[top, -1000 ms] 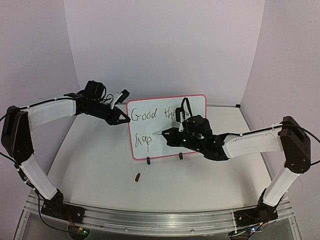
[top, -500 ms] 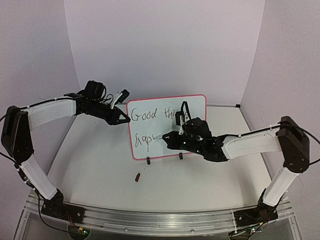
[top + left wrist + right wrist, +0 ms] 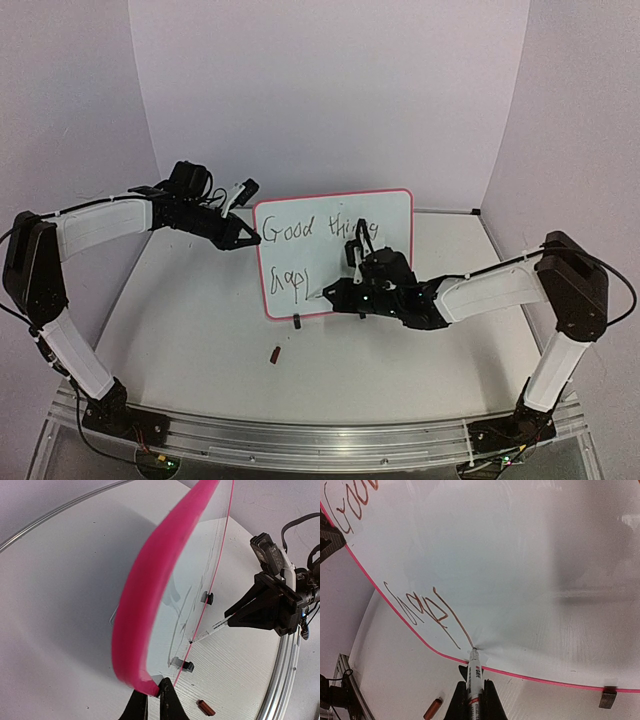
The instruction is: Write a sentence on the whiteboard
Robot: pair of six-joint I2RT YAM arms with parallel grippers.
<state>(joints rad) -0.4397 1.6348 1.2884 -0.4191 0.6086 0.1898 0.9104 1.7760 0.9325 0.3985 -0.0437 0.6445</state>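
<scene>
Looking light and tippy, the whiteboard (image 3: 390, 215) is steadied at its left edge by the clamped left gripper (image 3: 246, 238); right gripper (image 3: 335, 289) pinches marker (image 3: 473, 672)

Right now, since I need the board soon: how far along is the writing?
Done: the top line, starting "Good". In hand: the left tool grips the whiteboard while the right tool presses the marker to the second line, a few letters long. Left: the rest of that line.

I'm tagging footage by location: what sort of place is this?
Probably a robotics lab test cell: left arm and right arm bolted to a metal rail, plain lilac walls enclosing a white table, a propped whiteboard.
</scene>
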